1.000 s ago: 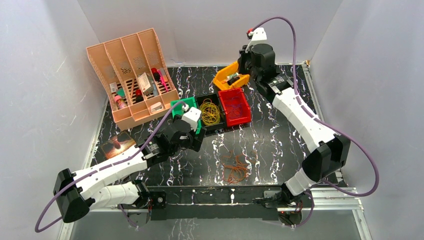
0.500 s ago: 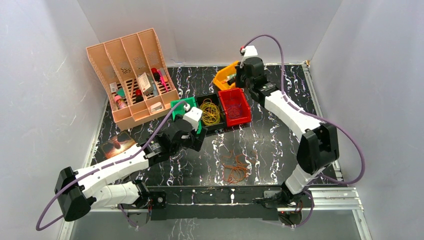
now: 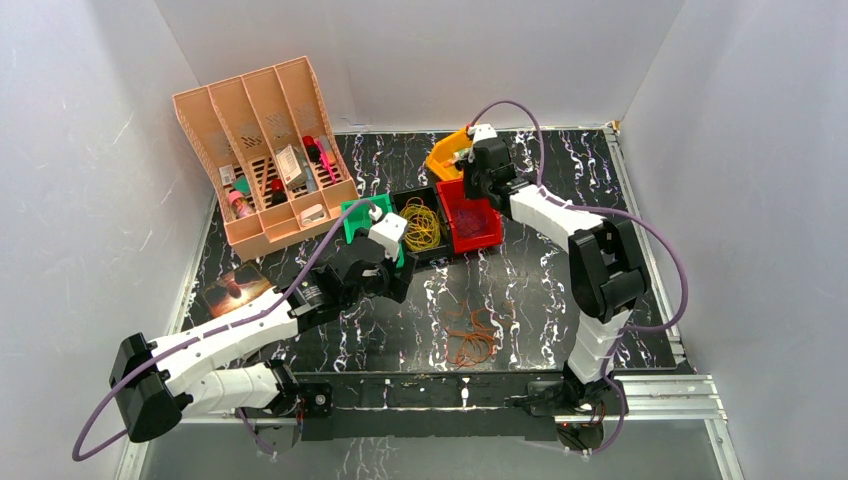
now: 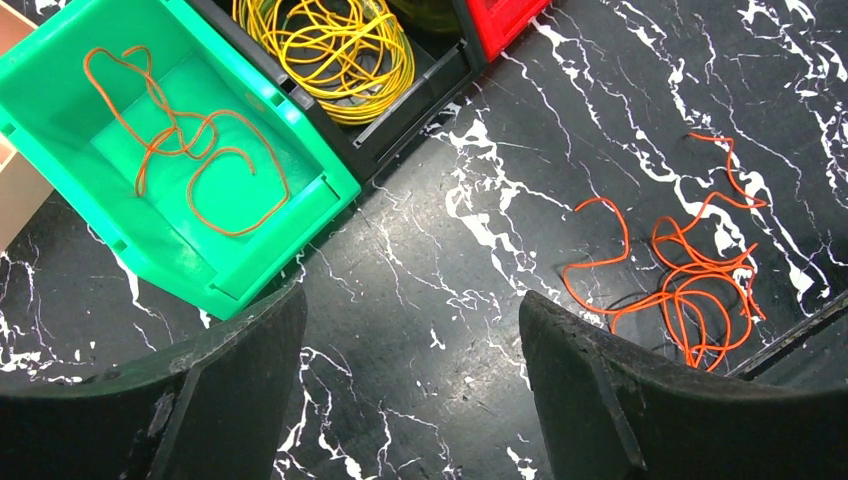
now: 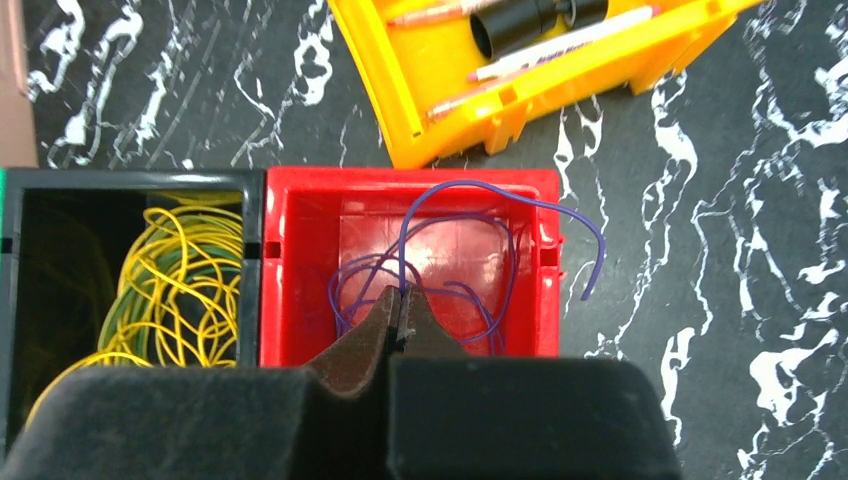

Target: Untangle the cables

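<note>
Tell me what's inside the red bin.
A tangle of thin purple cable lies in the red bin, one end hanging over a side wall. The right gripper, shut, pinches a strand. Its fingers cover the bin's near floor, so anything there is hidden.

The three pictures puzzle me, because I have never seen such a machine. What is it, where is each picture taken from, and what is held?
These are two white robot arms bolted to a table, each ending in two fingers. The wide picture comes from a fixed camera above; the other two from cameras on the wrists. The left fingers stand open and empty above the table, between a green bin with one orange cable and a loose orange tangle. Yellow cables lie in the black bin. The right fingers are shut on a thin purple cable over the red bin. A yellow bin holds pens.
</note>
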